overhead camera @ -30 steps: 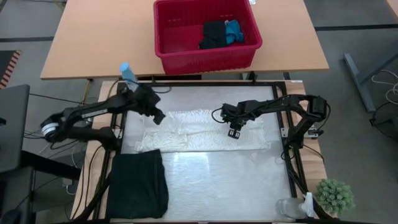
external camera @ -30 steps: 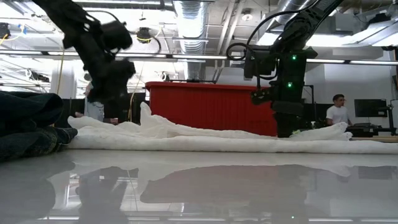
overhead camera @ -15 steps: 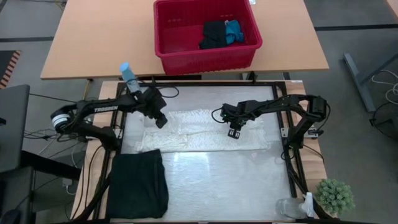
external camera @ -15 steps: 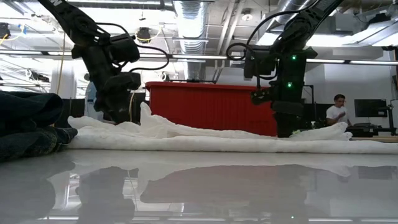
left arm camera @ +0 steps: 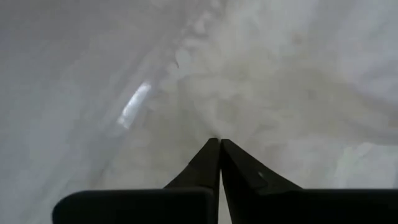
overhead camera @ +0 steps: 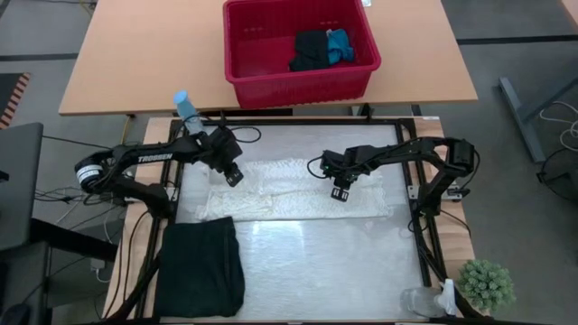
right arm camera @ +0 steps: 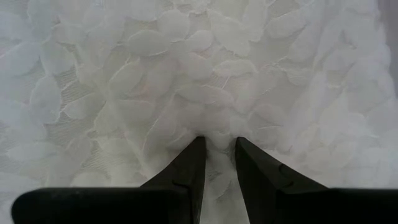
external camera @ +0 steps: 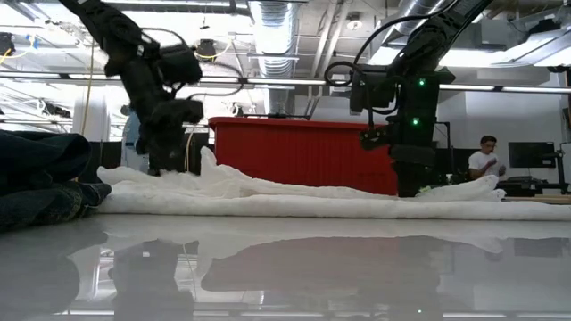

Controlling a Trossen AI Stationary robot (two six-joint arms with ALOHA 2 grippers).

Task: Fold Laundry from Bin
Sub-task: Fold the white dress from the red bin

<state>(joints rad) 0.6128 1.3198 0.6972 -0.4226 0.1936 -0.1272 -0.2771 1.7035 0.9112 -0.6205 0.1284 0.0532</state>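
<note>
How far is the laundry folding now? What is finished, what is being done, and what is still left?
Looks done: a black garment lies folded at the table's near left corner. In hand: the white crinkled garment is spread mid-table; the left gripper is shut at its left edge, and the right gripper presses into it near its right end. Left: a black item and a bright blue item sit in the red bin.

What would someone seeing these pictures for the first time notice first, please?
Most likely the white crinkled cloth spread across the middle of the table, with both dark arms down on it: the left gripper shut at its left end, the right gripper pressed into it right of the middle. Next, the red bin on the wooden table beyond, holding black and blue clothes, and a folded black garment at the near left corner.
</note>
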